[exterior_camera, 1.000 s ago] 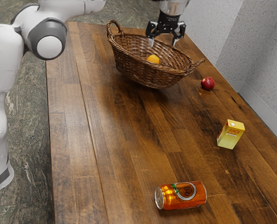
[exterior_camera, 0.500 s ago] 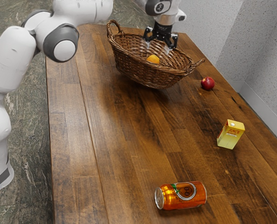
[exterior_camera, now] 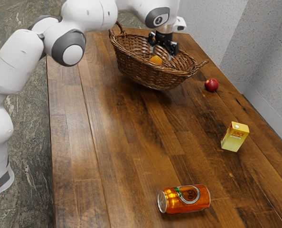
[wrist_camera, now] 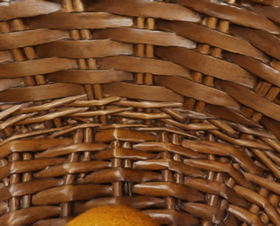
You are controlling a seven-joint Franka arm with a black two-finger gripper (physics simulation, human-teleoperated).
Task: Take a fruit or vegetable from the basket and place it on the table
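My black two-finger gripper [exterior_camera: 162, 52]: fingers spread well apart, holding nothing (I'm watching from afar).
Round orange fruit [exterior_camera: 155, 60]: inside the brown wicker basket [exterior_camera: 148, 77], near and below my open fingertips.

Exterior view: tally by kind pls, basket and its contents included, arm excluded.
Fruit: 2 (orange inside the basket, red apple outside it)
Drink can: 1 (orange-coloured can, on its side)
Juice carton: 1 (yellow carton, upright)
Basket: 1 (wicker basket)
Total: 5 visible
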